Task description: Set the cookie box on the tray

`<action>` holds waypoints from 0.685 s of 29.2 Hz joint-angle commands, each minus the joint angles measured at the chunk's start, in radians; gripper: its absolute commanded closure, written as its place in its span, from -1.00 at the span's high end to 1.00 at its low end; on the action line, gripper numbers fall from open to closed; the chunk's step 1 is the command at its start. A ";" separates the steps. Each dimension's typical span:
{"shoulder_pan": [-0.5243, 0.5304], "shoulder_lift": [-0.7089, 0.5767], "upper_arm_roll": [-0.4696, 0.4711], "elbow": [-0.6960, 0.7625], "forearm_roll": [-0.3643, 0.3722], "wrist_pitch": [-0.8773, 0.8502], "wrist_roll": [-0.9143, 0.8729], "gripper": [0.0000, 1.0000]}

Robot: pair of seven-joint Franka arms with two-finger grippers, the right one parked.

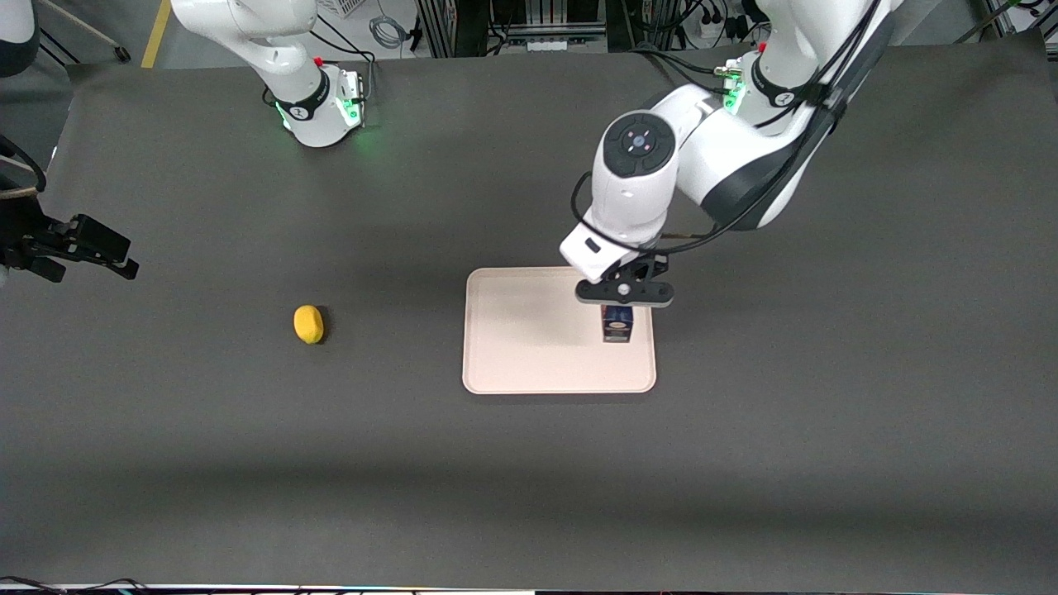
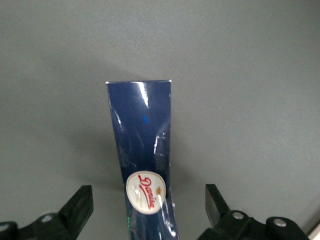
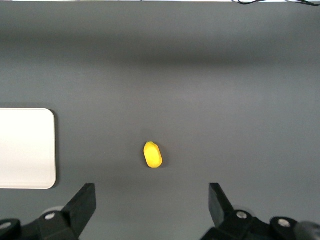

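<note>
Black fingers [image 2: 80,202] of the left gripper [image 1: 624,292] are holding the cookie box [image 1: 617,323]. The box is held in the air over the pinkish-cream tray [image 1: 529,347], near the rim on the working arm's side, gripper directly above it; reads as a carry, placement is not done yet. Yellow lemon-like lump [image 1: 308,323] sits well apart toward the parked arm's end, irrelevant.

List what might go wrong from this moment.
1. The dark blue cookie box hangs in the grip of the left pincer; a brush while lowering could knock it loose.
2. It is held in the air close to the rim of the pale cream tray, so a fall may land it off.
</note>
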 commanded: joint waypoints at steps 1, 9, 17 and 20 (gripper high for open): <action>0.005 -0.016 -0.006 -0.006 0.018 0.004 -0.010 1.00; 0.016 -0.107 -0.017 0.000 -0.091 -0.049 0.077 1.00; 0.022 -0.341 0.035 0.029 -0.415 -0.237 0.385 1.00; 0.022 -0.426 0.093 0.038 -0.482 -0.310 0.499 1.00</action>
